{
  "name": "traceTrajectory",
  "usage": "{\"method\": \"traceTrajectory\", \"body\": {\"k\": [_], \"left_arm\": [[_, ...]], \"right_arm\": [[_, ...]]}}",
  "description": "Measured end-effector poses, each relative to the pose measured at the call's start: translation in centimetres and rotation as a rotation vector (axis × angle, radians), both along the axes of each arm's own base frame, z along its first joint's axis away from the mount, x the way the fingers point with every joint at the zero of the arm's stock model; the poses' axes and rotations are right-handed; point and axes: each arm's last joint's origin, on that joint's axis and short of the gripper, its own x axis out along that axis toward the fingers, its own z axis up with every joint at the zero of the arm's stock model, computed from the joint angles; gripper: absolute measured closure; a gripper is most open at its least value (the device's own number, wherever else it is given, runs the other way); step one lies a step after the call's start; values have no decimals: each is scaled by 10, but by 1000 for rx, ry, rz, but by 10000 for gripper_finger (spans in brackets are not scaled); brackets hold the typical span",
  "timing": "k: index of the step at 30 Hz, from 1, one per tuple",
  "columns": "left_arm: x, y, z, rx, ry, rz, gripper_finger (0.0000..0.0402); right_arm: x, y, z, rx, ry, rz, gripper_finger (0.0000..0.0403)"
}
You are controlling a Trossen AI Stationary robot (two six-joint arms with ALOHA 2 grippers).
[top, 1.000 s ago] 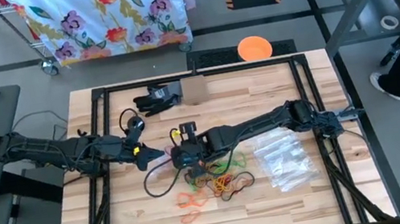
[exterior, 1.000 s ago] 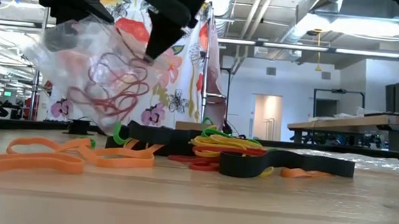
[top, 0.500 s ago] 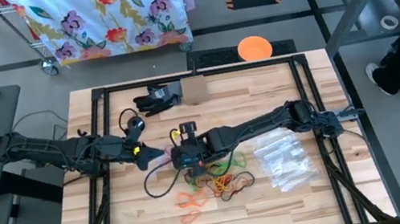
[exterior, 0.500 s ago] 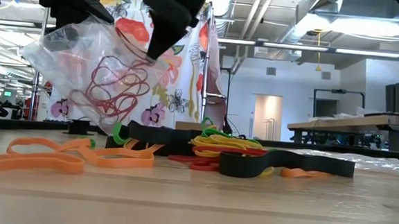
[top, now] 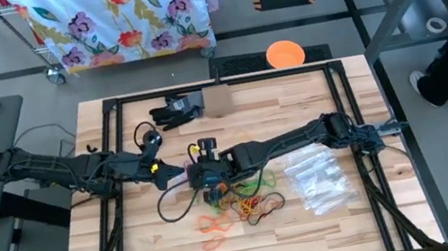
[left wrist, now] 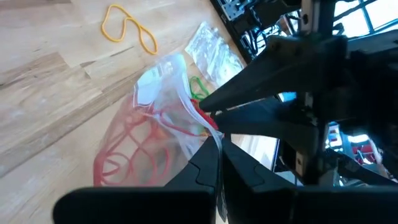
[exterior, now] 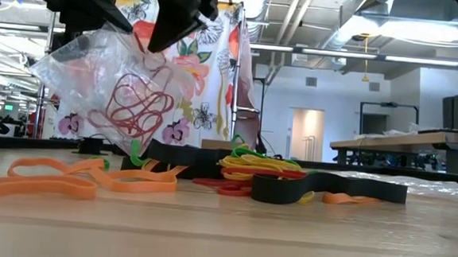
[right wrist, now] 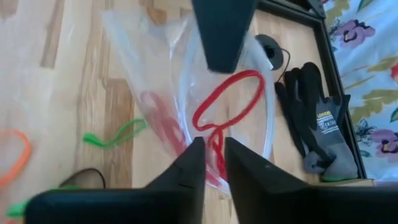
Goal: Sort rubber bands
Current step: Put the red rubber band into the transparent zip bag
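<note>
My right gripper [top: 204, 184] has eased its jaws a bit & moved up and in over the clear bag [exterior: 112, 89]; the red bands [exterior: 139, 107] have dropped lower, bunched tighter inside. Bag mouth shifted slightly.

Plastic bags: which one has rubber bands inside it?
The clear bag held up between the two arms, holding red rubber bands. The other bags lie flat on the table by the right arm and look empty.

Bright, even indoor light, soft shadows, blurred near tabletop in low view, glaring windows behind
</note>
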Motion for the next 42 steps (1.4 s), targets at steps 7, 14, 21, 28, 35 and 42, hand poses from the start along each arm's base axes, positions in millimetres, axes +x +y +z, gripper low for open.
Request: {"method": "traceTrajectory", "body": {"k": [7, 14, 21, 28, 35, 42], "left_arm": [[0, 0, 0, -2, 0, 0, 402], [0, 0, 0, -2, 0, 0, 402], [0, 0, 0, -4, 0, 0, 402], [0, 0, 0, -12, -1, 3, 401], [0, -1, 1, -20, -9, -13, 402], [1, -3, 2, -30, -23, -57, 402]], "right_arm": [[-2, -1, 16, 12, -13, -7, 268], [1, 4, 23, 98, -66, 30, 307], [2, 5, 23, 111, -64, 75, 400], [6, -1, 15, 145, -73, 88, 402], [8, -17, 10, 156, -68, 59, 402], [9, -25, 9, 184, -61, 47, 403]]}}
